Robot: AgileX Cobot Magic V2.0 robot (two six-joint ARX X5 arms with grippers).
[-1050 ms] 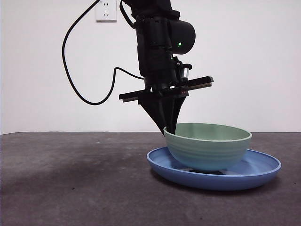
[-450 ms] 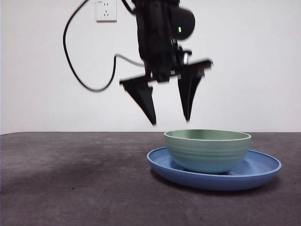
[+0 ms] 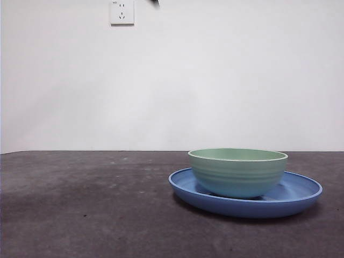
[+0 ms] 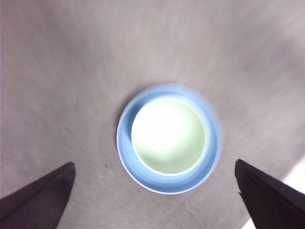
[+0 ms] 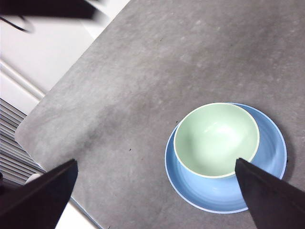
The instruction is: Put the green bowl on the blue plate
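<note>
green bowl (image 3: 237, 172) upright inside blue plate (image 3: 298, 194) on surface (image 3: 80, 204) | left tool (image 4: 155, 200) jaws apart, high above bowl | right tool (image 5: 155, 200) jaws apart, empty

The left gripper (image 4: 155, 200) has let go of the green bowl (image 3: 237, 172) and spread its jaws wide. It has risen high above, leaving only a black tip at the front view's top edge.
</note>
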